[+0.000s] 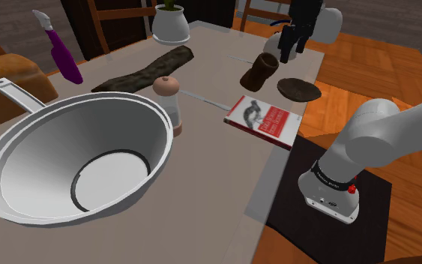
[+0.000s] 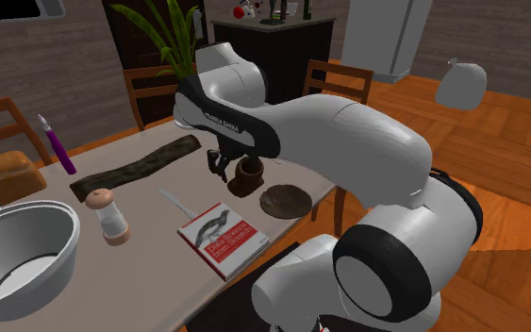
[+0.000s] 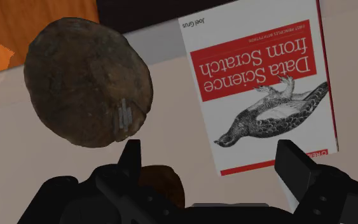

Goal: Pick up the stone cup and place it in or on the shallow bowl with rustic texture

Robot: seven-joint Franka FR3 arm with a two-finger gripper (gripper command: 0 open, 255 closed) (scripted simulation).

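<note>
The dark brown stone cup [image 1: 259,70] leans tilted on the table, just off the shallow rough brown bowl [image 1: 299,88]. My black gripper [image 1: 286,49] hangs just beside the cup, toward the table's far edge. In the second exterior view the cup [image 2: 247,175] sits beside the gripper [image 2: 221,167], with the bowl [image 2: 285,200] to its right. In the wrist view the gripper [image 3: 212,162] is open with its fingers wide apart. A part of the cup [image 3: 163,184] shows close to one finger [image 3: 131,154], unclasped. The bowl [image 3: 87,83] lies ahead.
A red-and-white book [image 1: 260,120] lies near the table's front edge. A large grey pan [image 1: 74,165], a shaker [image 1: 169,101], a dark log [image 1: 145,71], a purple bottle [image 1: 61,51] and a white plant pot [image 1: 170,24] occupy the shoulder view's left and back.
</note>
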